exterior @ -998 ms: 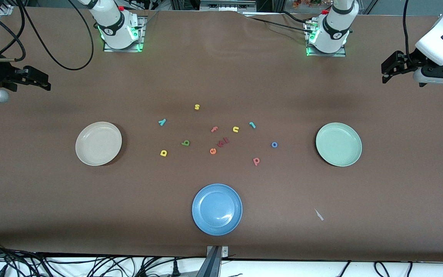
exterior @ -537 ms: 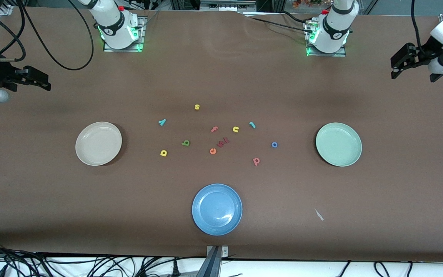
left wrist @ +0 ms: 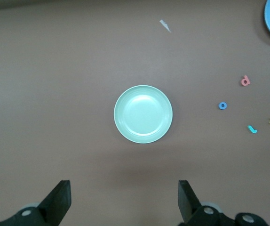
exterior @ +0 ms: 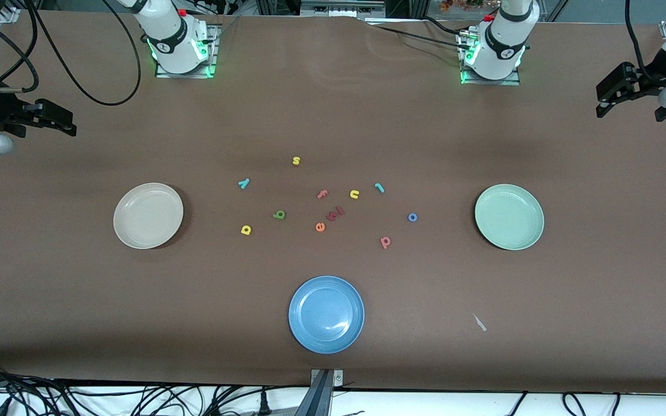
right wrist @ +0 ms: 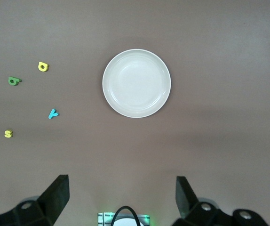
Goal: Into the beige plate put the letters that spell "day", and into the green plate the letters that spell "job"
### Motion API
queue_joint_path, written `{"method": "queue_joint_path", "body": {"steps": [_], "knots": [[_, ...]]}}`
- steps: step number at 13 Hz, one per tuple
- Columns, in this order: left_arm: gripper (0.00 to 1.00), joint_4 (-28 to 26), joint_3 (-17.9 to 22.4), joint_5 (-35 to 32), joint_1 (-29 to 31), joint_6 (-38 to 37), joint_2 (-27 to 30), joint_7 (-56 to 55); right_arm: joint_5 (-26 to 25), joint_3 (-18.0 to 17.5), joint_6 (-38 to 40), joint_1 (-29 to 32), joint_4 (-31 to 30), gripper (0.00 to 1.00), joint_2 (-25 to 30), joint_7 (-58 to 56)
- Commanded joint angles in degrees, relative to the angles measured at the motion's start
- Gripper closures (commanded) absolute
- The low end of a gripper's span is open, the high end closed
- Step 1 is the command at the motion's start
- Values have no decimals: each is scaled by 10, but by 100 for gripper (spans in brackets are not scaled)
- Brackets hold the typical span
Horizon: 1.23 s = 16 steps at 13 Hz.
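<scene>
The beige plate (exterior: 148, 215) (right wrist: 136, 83) lies toward the right arm's end, the green plate (exterior: 509, 216) (left wrist: 143, 114) toward the left arm's end. Between them lie the yellow looped letter (exterior: 245, 230), teal y (exterior: 243, 184) and green looped letter (exterior: 278, 215), and the pink-red stem letter (exterior: 385, 242), blue o (exterior: 412, 217) and teal j (exterior: 379, 187). My left gripper (exterior: 600, 105) (left wrist: 124, 184) hangs open and empty over the table's edge at its own end. My right gripper (exterior: 70, 126) (right wrist: 121, 180) waits open and empty at the other end.
A blue plate (exterior: 326, 314) sits nearest the front camera. Among the letters lie a yellow s (exterior: 296, 160), pink f (exterior: 322, 194), yellow u (exterior: 354, 194), orange e (exterior: 320, 227) and dark red letters (exterior: 336, 213). A small pale scrap (exterior: 479, 322) lies near the front edge.
My left gripper has drawn back toward the table's edge at its own end, still open. The right arm and all letters have stayed put.
</scene>
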State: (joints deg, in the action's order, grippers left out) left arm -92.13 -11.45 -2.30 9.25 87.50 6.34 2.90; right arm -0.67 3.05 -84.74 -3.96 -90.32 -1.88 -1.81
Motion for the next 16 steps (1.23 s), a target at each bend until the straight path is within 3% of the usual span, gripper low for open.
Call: {"method": "queue_joint_path", "body": {"steps": [1,9,16], "knots": [[0,17,-4,5,11,-12,-6,5,4,-2,6,3,2,0,1,7],[0,53,-1,9,11,-43,-5,4,3,-2,7,3,2,0,1,7],[0,53,0,8,12,-45,-5,3,4,-2,7,3,2,0,1,7]]}}
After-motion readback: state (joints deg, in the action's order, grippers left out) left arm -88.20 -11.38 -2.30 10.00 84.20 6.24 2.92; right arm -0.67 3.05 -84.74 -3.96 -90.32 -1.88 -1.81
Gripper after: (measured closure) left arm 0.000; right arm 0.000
